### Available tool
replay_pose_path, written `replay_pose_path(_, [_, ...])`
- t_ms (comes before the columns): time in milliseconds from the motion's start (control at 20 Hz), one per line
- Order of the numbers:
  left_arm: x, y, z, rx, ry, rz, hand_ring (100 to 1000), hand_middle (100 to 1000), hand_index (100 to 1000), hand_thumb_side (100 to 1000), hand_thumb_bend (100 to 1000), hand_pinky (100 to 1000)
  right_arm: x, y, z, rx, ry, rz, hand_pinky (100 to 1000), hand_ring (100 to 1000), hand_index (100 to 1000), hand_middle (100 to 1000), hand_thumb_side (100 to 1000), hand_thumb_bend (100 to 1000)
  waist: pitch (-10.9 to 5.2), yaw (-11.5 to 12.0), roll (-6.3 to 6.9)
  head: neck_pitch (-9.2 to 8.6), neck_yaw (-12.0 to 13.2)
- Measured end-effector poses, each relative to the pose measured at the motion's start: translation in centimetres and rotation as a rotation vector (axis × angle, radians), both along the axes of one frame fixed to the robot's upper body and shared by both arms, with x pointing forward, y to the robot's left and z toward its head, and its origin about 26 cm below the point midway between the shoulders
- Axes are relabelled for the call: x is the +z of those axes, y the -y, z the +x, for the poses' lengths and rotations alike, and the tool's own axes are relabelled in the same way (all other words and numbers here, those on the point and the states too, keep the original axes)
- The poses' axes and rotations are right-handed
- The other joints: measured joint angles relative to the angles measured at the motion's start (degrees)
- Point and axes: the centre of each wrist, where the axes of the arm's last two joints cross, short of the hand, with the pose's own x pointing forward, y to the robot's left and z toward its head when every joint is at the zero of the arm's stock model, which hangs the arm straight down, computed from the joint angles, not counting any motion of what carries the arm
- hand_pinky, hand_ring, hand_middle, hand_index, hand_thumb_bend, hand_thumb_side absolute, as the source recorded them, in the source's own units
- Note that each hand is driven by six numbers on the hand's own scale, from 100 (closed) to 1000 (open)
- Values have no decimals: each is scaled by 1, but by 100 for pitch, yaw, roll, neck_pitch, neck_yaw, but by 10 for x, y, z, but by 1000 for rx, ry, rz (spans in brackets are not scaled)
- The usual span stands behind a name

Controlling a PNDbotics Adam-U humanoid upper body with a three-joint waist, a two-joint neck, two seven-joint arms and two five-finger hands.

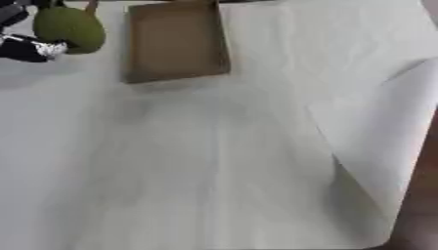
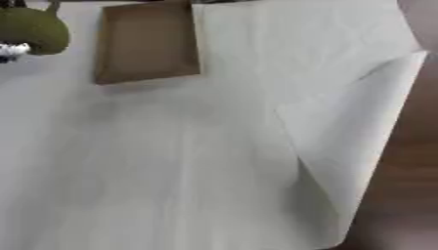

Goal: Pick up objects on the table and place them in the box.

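A green pear-shaped fruit point(image 1: 68, 28) with a brown stem is at the top left, just left of the box. My left hand point(image 1: 24, 48), black with a silver part, comes in from the left edge and is curled round the fruit's left side. The fruit's shadow falls on the cloth below it, so it looks lifted. The brown cardboard box point(image 1: 178, 41) lies open at the top centre, and its inside looks bare. My right hand shows in neither view.
A white cloth point(image 1: 214, 161) covers the table. Its right part is folded over into a flap point(image 2: 359, 122). Brown tabletop point(image 2: 402, 195) shows along the right edge.
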Motion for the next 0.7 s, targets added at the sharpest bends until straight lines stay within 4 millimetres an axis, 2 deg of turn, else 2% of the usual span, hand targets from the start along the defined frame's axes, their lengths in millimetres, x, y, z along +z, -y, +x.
replay_pose_path(250, [-2, -1, 1, -3, 10, 11, 415, 464, 625, 201, 100, 380, 1, 0, 0, 2, 3, 0, 829, 746, 859, 642, 613, 100, 0, -36, 11, -3, -3])
replay_pose_path(400, [-2, -1, 1, -8, 14, 8, 416, 464, 625, 240, 100, 389, 3, -3, 0, 15, 11, -1, 828, 745, 859, 642, 614, 100, -1, -152, 64, -48, 14])
replay_pose_path(450, [-2, -1, 1, -10, 16, 6, 414, 465, 625, 279, 100, 386, 3, -5, 0, 21, 14, -3, 829, 745, 859, 642, 614, 100, -2, -198, 86, -50, 28])
replay_pose_path(700, [1, -3, 3, -8, 27, -23, 436, 484, 649, 334, 100, 413, 5, -10, 0, 43, 21, -13, 829, 746, 859, 642, 614, 100, -2, -425, 177, -51, 129])
